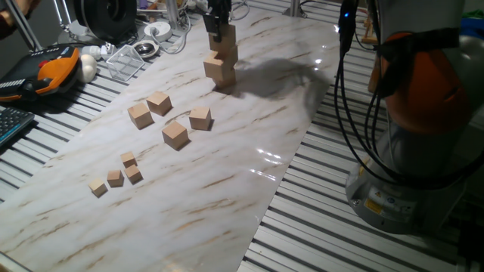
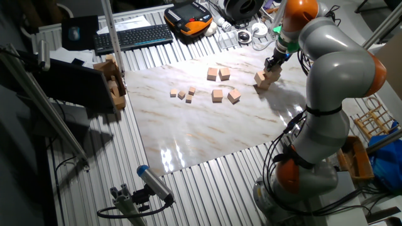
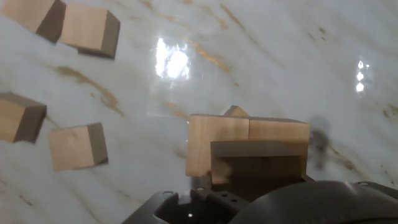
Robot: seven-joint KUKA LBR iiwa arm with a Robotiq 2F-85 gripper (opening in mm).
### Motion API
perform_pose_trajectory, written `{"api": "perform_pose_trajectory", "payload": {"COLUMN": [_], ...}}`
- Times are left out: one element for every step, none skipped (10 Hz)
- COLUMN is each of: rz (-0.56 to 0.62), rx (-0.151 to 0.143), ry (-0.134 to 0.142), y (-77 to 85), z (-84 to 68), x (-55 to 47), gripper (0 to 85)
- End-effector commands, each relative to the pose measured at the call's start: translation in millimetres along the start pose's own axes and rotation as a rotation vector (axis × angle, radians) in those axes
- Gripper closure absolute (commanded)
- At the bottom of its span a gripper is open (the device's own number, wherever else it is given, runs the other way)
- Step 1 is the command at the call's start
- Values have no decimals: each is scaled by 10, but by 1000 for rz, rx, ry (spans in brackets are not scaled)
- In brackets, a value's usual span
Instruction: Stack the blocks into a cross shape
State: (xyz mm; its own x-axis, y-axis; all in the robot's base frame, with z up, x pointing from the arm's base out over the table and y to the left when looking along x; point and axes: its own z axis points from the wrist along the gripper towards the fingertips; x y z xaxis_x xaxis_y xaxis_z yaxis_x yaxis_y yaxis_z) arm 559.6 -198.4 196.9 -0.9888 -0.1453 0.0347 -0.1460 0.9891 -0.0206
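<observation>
Tan wooden blocks [image 1: 221, 60] rise as a stack near the bench's [image 1: 249, 121] far edge, building the cross upward. The end effector [image 1: 218, 29] grips the top block, apparently to seat it squarely. Eight spares [image 1: 170, 119] wait mid-bench.

blocks [image 1: 175, 134]: plain light tan wood
table [image 1: 249, 143]: white marble, brown veins
arm [image 2: 333, 69]: grey, orange joints
</observation>
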Motion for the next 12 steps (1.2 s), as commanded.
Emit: {"api": "perform_pose_trajectory", "payload": {"rz": [25,49,85,97,91,83,82,79,77,80,80,77], "rx": [-8,-13,-26,-34,-39,-31,-34,-37,-36,-38,-39,-40], "ry": [7,10,21,25,23,23,23,23,26,29,30,30], "y": [-15,-35,-51,-53,-43,-35,-39,-46,-56,-64,-68,-73], "z": [16,47,77,95,99,112,131,141,140,143,142,145], "x": [10,27,39,30,9,-21,-43,-75,-96,-101,-102,-104], "gripper": [850,850,850,850,850,850,850,850,850,850,850,850]}}
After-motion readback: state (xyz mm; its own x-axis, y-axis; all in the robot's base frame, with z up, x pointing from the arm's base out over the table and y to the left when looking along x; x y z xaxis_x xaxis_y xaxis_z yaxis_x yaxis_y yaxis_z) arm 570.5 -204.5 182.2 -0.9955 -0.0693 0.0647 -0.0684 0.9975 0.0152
